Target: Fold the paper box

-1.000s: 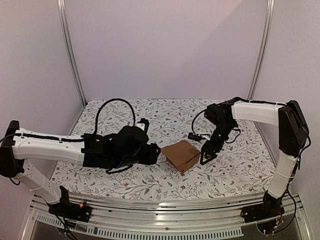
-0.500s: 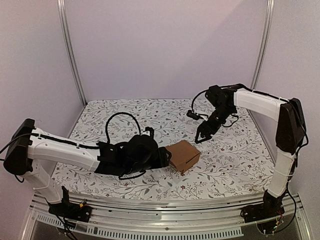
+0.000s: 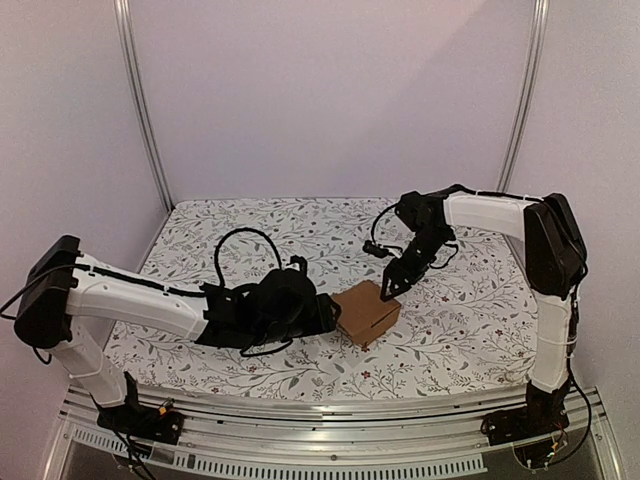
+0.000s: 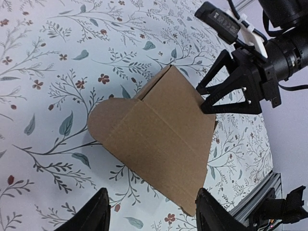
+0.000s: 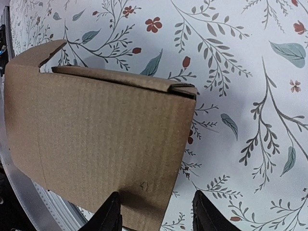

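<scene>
From above, the box is seen folded into a small brown cube on the flowered counter, toward the front and about midway between the two arms. The left tool is held up just beside the box's left side; how far it is spread cannot be told from this view. The right tool is pointed down at the box's far upper edge, close to it or touching; which cannot be told.

In the left wrist view, the left tool's fingers are seen spread wide at the bottom of the frame. The box's near corner is placed between them and nothing is clamped. A rounded flap is shown at the box's left side. At the far edge of the box the right tool is seen with its two fingers parted by a moderate gap.

In the right wrist view, the right tool's fingers are held apart over the near edge of the box's broad face, and nothing is gripped. A tucked seam is shown along the far edge of that face.
</scene>
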